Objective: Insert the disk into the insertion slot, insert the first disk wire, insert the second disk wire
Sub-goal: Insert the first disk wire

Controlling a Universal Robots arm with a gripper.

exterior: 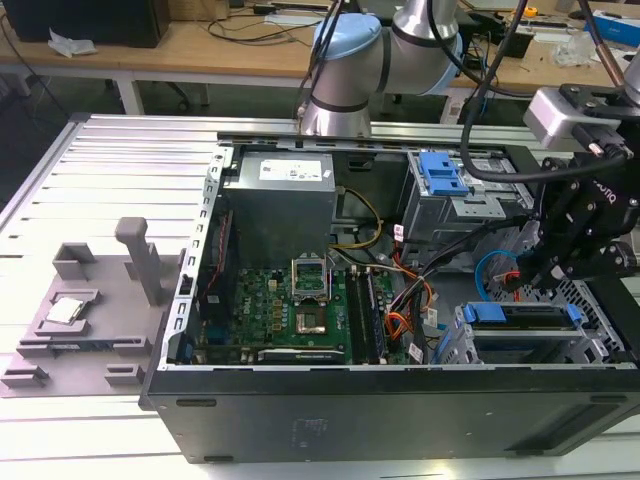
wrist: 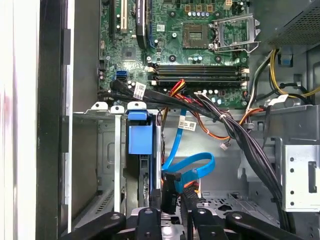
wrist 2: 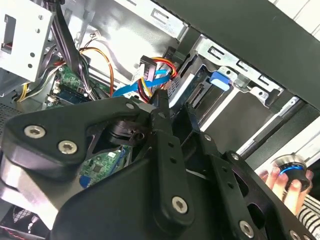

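The disk point(exterior: 520, 315) sits edge-up in the slot point(exterior: 600, 345) at the case's point(exterior: 400, 410) near corner on the exterior view's right, its long axis along the near wall. The arm point(exterior: 350, 60) reaches over the far wall, gripper point(exterior: 528, 278) pointing down just behind the disk. In the first wrist view the gripper point(wrist: 170, 202) is part open at the black plug point(wrist: 170, 182) of 1 blue wire point(wrist: 192, 167), beside the disk. Wire bundles point(wrist: 235, 135) crowd the side toward the board point(wrist: 190, 50); an open bay point(wrist: 92, 165) lies on the disk's other side.
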